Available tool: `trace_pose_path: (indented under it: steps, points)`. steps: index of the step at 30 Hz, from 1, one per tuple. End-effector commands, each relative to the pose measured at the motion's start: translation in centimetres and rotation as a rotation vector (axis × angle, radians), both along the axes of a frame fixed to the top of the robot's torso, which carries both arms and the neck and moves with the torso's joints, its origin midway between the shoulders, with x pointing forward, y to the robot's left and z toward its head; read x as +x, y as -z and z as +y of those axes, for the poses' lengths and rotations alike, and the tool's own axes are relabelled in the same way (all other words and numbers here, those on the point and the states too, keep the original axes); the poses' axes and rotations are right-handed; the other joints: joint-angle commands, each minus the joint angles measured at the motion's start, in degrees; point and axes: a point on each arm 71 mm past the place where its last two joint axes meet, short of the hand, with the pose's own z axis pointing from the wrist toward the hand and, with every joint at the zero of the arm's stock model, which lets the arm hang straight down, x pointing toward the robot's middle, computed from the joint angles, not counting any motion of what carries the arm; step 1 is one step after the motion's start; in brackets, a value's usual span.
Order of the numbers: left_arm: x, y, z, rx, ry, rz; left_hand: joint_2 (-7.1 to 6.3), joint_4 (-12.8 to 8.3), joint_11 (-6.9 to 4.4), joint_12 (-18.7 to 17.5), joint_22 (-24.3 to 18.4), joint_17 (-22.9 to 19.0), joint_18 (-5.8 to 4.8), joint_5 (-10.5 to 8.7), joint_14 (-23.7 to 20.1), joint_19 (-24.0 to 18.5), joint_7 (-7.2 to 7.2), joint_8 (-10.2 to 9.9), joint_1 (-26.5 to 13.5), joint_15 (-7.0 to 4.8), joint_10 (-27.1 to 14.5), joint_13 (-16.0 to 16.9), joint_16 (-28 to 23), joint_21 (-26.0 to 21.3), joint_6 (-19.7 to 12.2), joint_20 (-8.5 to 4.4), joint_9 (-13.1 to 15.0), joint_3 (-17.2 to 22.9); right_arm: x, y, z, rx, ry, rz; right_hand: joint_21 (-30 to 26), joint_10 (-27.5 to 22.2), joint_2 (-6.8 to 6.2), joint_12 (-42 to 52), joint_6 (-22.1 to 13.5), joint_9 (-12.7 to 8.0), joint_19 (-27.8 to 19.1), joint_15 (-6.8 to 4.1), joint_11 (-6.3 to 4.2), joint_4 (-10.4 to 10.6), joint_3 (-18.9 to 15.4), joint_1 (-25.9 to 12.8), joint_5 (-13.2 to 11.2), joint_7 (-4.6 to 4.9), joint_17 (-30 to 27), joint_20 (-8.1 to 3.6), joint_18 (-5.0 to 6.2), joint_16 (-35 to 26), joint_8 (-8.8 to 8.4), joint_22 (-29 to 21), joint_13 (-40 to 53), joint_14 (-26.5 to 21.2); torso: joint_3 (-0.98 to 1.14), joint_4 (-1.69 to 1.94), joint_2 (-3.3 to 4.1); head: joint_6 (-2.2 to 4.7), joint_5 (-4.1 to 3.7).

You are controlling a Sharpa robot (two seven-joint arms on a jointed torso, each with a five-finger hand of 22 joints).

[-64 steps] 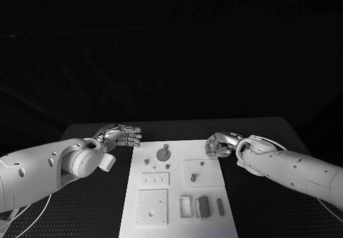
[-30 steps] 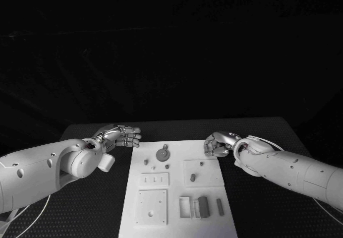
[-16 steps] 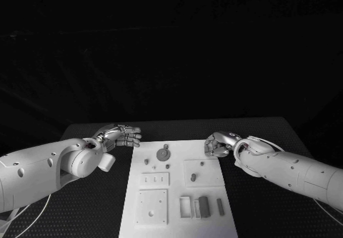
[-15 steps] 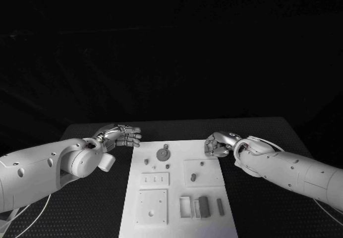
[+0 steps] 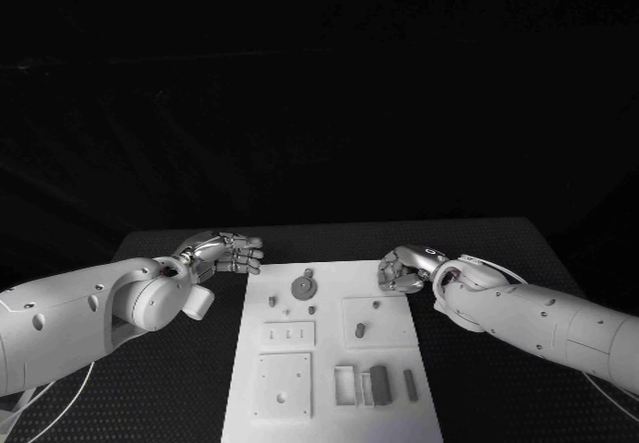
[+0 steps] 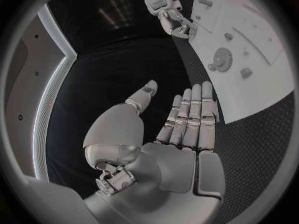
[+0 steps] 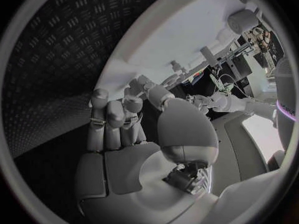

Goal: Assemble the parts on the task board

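Note:
The white task board (image 5: 333,355) lies in the middle of the black table. A round gear (image 5: 305,287) sits near its far end, with small pegs (image 5: 273,300) beside it. One peg (image 5: 359,329) stands in a square plate, and a dark bar (image 5: 379,383) lies near the front. My left hand (image 5: 223,251) hovers off the board's far left corner, fingers straight and together, holding nothing (image 6: 184,119). At the far right corner my right hand (image 5: 403,269) has its fingers bent down toward the board's edge (image 7: 118,119), and nothing is in them.
Black patterned tabletop (image 5: 160,378) flanks the board on both sides. In the left wrist view the gear (image 6: 222,59) and the right hand (image 6: 171,20) lie ahead over the board (image 6: 268,79). The table's far edge runs just behind both hands.
My right hand has crept a little leftward toward the board's far right corner. The left hand and the parts have stayed put.

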Motion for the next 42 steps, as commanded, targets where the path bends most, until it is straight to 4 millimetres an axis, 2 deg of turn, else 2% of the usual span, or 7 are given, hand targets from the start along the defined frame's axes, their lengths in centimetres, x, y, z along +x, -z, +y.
trace_pose_path:
  steps: [1,16,22,27,33,40,42]
  points:
    - [-0.1,-0.1,-0.3,0.007,0.036,-0.006,0.63,0.1,0.05,0.0,0.2,0.2,0.88,0.24,0.8,0.7,2.73,0.4,-0.3,-0.01,0.8,0.2,-0.1,-0.2,0.8,-0.09,0.1,-0.3,0.0,-0.3,-0.1,0.022,0.041,-0.022,0.3,0.4,1.05,0.4,1.3,0.8,0.0,-0.36,-0.22,-0.3,0.0,0.2,0.3,0.11,0.1,-0.42,0.97,0.4,0.39,1.1,0.1,0.1,0.03,-0.03,0.02,-0.01,0.06]
    - [-0.4,0.0,-1.0,0.110,0.083,-0.007,1.13,0.8,-1.98,1.6,1.7,2.6,1.19,0.21,4.6,4.2,0.92,2.1,-1.2,-1.75,5.6,2.2,1.8,1.7,5.8,-1.65,0.2,-1.0,-0.3,-3.2,2.6,0.056,0.008,-0.061,0.6,0.8,1.92,0.6,1.8,1.4,0.1,-0.57,-0.40,-0.5,-0.2,1.0,0.3,-0.08,0.1,-0.71,0.97,0.5,0.68,1.2,0.2,0.4,0.01,-0.12,-0.06,0.76,0.42]
    - [-0.6,-0.5,-1.7,0.191,0.098,-0.012,0.20,1.0,-3.81,3.5,3.3,5.5,1.56,0.24,8.6,7.6,0.33,2.2,-2.2,-3.90,9.4,4.5,4.6,3.8,7.5,-3.24,-0.1,-2.3,-0.8,-4.7,4.7,0.042,-0.034,-0.066,0.7,0.9,1.89,0.6,1.8,1.5,0.1,-0.60,-0.42,-0.6,-0.2,1.1,0.3,-0.10,0.1,-0.77,0.97,0.6,0.70,1.2,0.2,0.4,-0.03,-0.33,-0.43,1.14,0.54]
    - [-0.6,-1.0,-2.9,0.237,0.128,-0.014,0.22,0.7,-5.34,5.4,6.0,9.3,1.95,0.24,12.3,11.8,-0.50,2.6,-1.8,-6.32,12.3,7.5,9.7,7.3,9.8,-5.25,-0.3,-3.1,-1.4,-6.0,6.6,0.032,-0.072,-0.063,0.7,0.9,1.84,0.6,1.8,1.6,0.1,-0.62,-0.43,-0.6,-0.3,1.2,0.3,-0.11,0.1,-0.80,0.97,0.6,0.72,1.2,0.2,0.4,-0.10,-0.48,-0.92,1.28,0.91]
    - [-0.8,-0.4,-4.8,0.303,0.159,0.066,-0.41,1.3,-7.49,9.2,11.5,15.0,1.92,0.17,13.5,14.6,-1.90,2.7,-2.8,-9.22,15.1,14.4,18.4,12.5,12.8,-8.02,-0.4,-4.7,-2.3,-6.9,9.1,0.046,-0.121,-0.059,0.7,0.9,1.84,0.6,1.8,1.6,0.1,-0.62,-0.43,-0.5,-0.3,1.3,0.3,-0.11,0.1,-0.81,0.97,0.6,0.74,1.1,0.2,0.4,-0.25,-0.64,-1.78,1.28,1.63]
    - [-1.5,0.5,-6.4,0.365,0.176,0.176,-1.50,1.3,-8.31,14.3,16.7,17.2,1.57,0.19,13.7,15.6,-2.37,1.8,-3.2,-11.10,13.8,22.6,25.2,16.6,13.6,-10.33,-0.6,-5.2,-3.2,-7.1,11.8,0.034,-0.173,-0.053,0.7,0.9,1.85,0.5,1.9,1.6,0.1,-0.63,-0.43,-0.6,-0.3,1.3,0.3,-0.12,0.1,-0.83,0.97,0.6,0.75,1.1,0.2,0.4,-0.41,-0.99,-2.34,1.03,2.10]
    - [-1.5,0.5,-6.8,0.368,0.170,0.177,-1.84,1.6,-8.26,14.8,17.0,17.0,1.35,0.19,13.5,15.4,-2.31,1.7,-3.9,-11.09,13.3,23.3,25.6,16.8,13.6,-10.38,-0.6,-5.5,-3.4,-7.1,12.4,0.023,-0.186,-0.054,0.7,0.9,1.85,0.5,1.9,1.6,0.1,-0.63,-0.43,-0.6,-0.3,1.3,0.3,-0.12,0.1,-0.83,0.97,0.5,0.76,1.1,0.2,0.4,-0.42,-1.03,-2.43,1.02,2.23]
